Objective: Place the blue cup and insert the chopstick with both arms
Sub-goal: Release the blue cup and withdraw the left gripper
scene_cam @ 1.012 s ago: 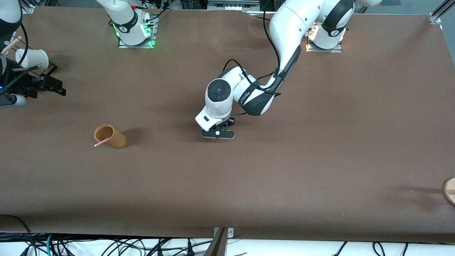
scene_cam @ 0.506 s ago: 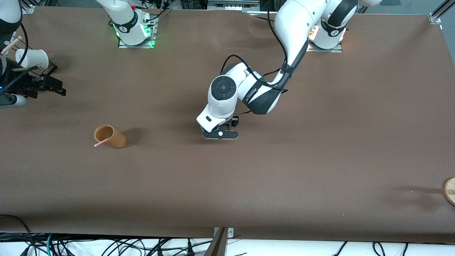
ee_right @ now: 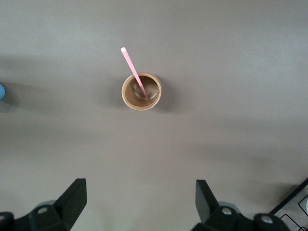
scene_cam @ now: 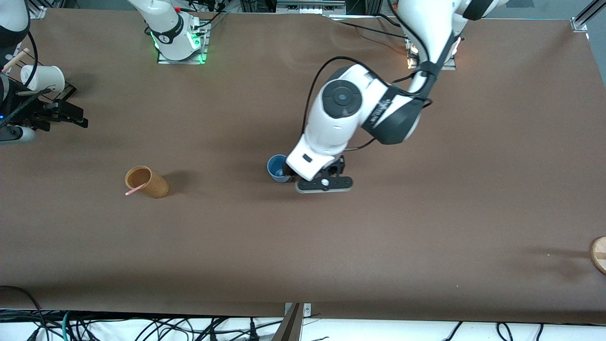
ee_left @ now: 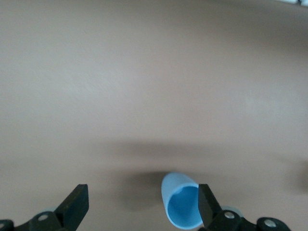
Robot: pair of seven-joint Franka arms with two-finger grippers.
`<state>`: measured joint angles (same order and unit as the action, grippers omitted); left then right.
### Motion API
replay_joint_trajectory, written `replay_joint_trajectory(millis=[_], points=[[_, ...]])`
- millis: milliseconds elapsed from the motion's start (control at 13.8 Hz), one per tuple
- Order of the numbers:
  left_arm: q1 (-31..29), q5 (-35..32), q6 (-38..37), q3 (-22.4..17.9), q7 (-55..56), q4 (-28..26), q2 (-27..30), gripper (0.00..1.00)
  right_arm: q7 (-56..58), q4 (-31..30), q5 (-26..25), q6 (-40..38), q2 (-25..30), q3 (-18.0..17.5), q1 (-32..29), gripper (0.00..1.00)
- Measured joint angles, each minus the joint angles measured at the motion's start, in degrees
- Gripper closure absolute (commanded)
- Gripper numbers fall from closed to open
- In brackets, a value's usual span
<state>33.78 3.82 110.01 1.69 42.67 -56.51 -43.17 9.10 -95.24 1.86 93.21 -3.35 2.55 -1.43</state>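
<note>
The blue cup (scene_cam: pixel 277 168) stands upright on the table near its middle, with nothing in it. My left gripper (scene_cam: pixel 323 184) is open and hangs just beside the cup, toward the left arm's end. In the left wrist view the cup (ee_left: pixel 182 204) sits close against one finger (ee_left: pixel 206 202) of the left gripper (ee_left: pixel 141 207). The pink chopstick (scene_cam: pixel 135 190) leans in a tan cup (scene_cam: pixel 149 182). My right gripper (scene_cam: pixel 71 113) is open and empty, up in the air at the right arm's end. Its wrist view (ee_right: pixel 139 199) looks down on the chopstick (ee_right: pixel 134 74) in the tan cup (ee_right: pixel 141 91).
A white cup (scene_cam: pixel 45 76) and a light wooden stick (scene_cam: pixel 14 60) are at the right arm's end, by a black rack. A round wooden thing (scene_cam: pixel 599 255) sits at the table's edge at the left arm's end.
My left arm has risen and shifted toward the left arm's end. The blue cup, hidden under the hand before, now stands free on the table. The right arm has not moved.
</note>
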Motion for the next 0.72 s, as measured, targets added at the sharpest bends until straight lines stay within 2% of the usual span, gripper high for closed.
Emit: replay_joint_trajectory(millis=[361, 723], points=[[-8.94, 0.09, -4.89, 0.11, -3.35, -3.05, 6.59, 0.00, 0.00, 0.00, -0.06, 0.00, -0.10, 0.02, -0.02, 0.00], [-18.48, 0.17, -14.56, 0.10, -16.75, -4.29, 12.02, 0.00, 0.00, -0.02, -1.50, 0.01, -0.16, -0.13, 0.01, 0.00]])
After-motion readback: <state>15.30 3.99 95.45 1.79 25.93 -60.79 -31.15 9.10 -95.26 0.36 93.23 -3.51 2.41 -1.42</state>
